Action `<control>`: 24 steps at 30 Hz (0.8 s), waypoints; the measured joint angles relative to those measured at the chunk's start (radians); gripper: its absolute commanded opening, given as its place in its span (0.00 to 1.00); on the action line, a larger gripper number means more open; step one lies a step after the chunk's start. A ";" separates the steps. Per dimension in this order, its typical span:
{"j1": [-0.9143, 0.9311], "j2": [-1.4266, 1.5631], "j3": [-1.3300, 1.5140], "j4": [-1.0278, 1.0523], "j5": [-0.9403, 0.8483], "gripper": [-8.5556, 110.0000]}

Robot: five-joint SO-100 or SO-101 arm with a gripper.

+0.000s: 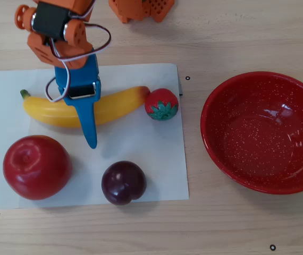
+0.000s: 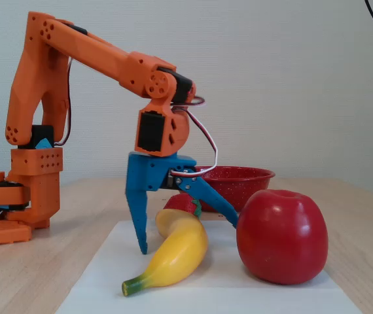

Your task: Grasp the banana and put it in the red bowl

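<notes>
The tool [image 2: 188, 235] stands spread wide, gripping nothing, its two blue fingers straddling the banana [image 2: 173, 254]. In the overhead view the tool [image 1: 84, 114] sits over the banana's [image 1: 114, 103] middle, one finger reaching past it toward the plum [image 1: 36, 167]. The banana lies directly beneath the tool on a paper sheet [image 1: 151, 154] spread over the tabletop [image 1: 220, 223], stem end to the tool's left in that view. A strawberry [image 1: 161, 104] touches its other end, and a plum [image 1: 123, 183] sits beyond the long finger. The bowl [image 1: 231, 170] is well off to the right, empty.

The banana looks like glossy plastic, so I would guess it is light, stiff and slippery. Its middle, where the tool is poised, seems the sensible hold: balanced there, it should not swing. A squeeze on the curve could make it roll or squirt out.
</notes>
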 measured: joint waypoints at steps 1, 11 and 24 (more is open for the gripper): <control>0.002 0.000 0.000 0.000 -0.003 0.61; 0.002 0.000 0.002 -0.009 -0.005 0.47; 0.000 0.002 -0.002 -0.032 0.005 0.22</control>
